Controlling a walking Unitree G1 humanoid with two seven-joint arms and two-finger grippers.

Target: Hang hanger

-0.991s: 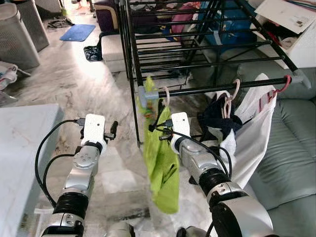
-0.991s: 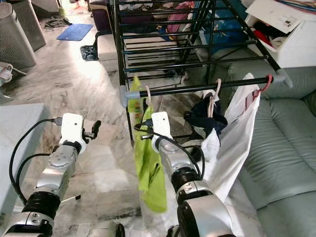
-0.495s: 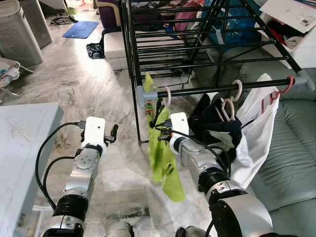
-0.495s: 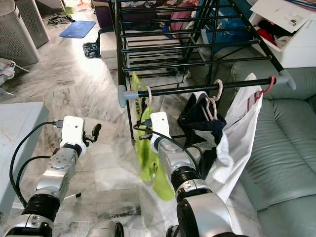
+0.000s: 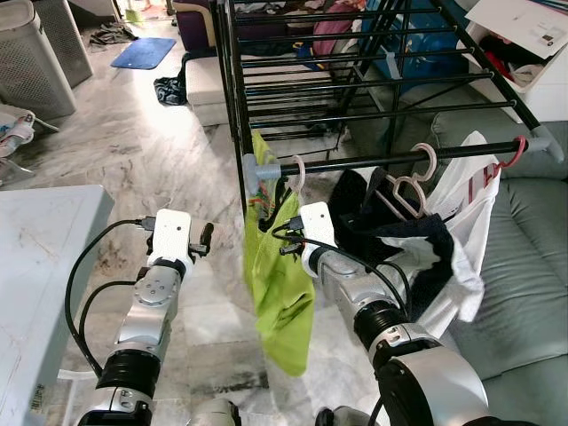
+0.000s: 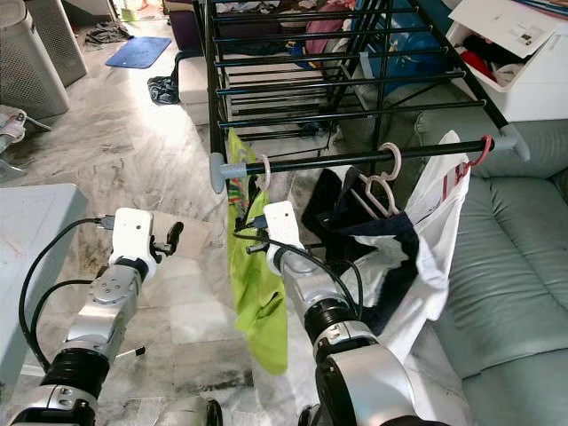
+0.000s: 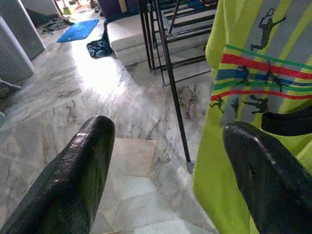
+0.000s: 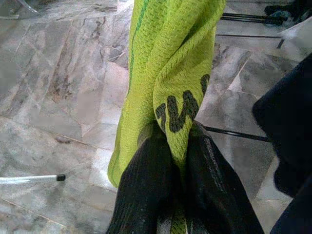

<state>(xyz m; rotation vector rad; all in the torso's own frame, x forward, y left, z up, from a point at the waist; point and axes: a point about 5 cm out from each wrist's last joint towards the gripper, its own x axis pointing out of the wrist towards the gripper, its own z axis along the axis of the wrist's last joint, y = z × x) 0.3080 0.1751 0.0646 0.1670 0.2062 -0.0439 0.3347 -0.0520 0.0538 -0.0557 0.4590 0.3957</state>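
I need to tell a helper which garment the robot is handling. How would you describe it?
Find the black metal drying rack beside the grey-green sofa. On its front bar, nearest the grey end cap, hangs a lime-green jersey, pinched by the right pincer; its neighbours are navy and white.

**Bright daylight, sharp pictures**

The room is bright. Light pours in from the far end and makes a white shiny patch on the marble floor (image 5: 169, 133) (so bright the stone pattern is lost there). The drying rack (image 5: 355, 80) looks dark against it. Head views are sharp. In the left wrist view the close black fingers (image 7: 78, 180) look big and a bit soft.
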